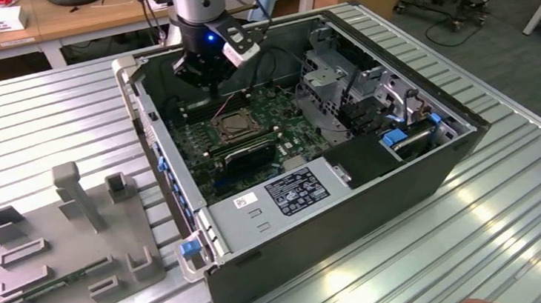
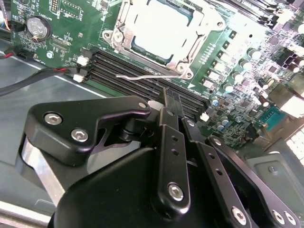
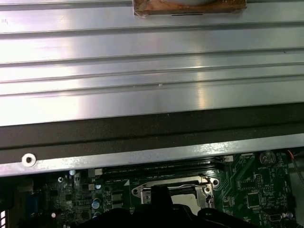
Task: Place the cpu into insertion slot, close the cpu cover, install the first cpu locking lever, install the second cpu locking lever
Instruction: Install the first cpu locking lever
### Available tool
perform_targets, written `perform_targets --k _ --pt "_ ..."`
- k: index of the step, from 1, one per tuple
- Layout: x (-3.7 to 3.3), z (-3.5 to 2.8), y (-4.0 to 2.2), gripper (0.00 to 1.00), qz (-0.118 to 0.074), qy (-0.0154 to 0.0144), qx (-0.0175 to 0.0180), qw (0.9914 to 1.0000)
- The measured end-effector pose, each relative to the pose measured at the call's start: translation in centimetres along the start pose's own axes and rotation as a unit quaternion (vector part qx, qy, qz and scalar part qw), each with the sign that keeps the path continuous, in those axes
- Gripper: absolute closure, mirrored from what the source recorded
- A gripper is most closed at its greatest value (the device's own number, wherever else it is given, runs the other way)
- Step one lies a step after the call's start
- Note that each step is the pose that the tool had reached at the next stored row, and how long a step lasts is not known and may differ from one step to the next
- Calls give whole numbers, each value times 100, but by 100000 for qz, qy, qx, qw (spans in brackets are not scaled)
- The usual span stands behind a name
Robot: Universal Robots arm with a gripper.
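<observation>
**Gripper shut near the socket lever; chip seated, cover down**

Gripper (image 2: 171, 97) is noted with its fingers drawn together and nothing clamped between them. It hangs inside the open computer case (image 1: 356, 210), tips pointed down at the motherboard (image 2: 80, 19). In the exterior view the insertion slot (image 1: 231, 125) is found a little nearer the camera than the tips, and below them.

In the second wrist view the black memory slots (image 2: 118, 66) are seen directly under the tips. Just ahead of the tips, a thin wire locking lever (image 2: 142, 75) lies along the nearer edge of the socket, between the socket and the memory slots. No contact between gripper and lever can be made out, and they are judged just apart.

The cpu (image 2: 159, 26) is recorded as seated in the slot, farther ahead of the gripper. Its pale metal top shows through the cut-out of the cpu cover (image 2: 199, 40). The cover is seen lying flat over the chip, so placing and closing are judged done.

Lever status:
- **Near lever:** it looks splayed a little away from the cover, with its hooked end free over the memory slots. It is judged not yet latched, though this cannot be confirmed.
- **Second lever:** on the side of the socket away from the gripper, it cannot be made out well enough for its state to be told.

Both lever steps are therefore entered as open.
</observation>
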State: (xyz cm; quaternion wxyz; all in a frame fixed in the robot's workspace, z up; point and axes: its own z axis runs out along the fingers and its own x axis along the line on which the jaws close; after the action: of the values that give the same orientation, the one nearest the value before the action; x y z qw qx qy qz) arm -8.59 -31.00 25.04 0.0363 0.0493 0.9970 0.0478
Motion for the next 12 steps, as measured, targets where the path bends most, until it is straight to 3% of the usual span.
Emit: perform_targets --k 2,12 --pt "-50 4 5 89 -2 2 4 100000" --pt "-53 6 6 89 -5 1 1 100000"
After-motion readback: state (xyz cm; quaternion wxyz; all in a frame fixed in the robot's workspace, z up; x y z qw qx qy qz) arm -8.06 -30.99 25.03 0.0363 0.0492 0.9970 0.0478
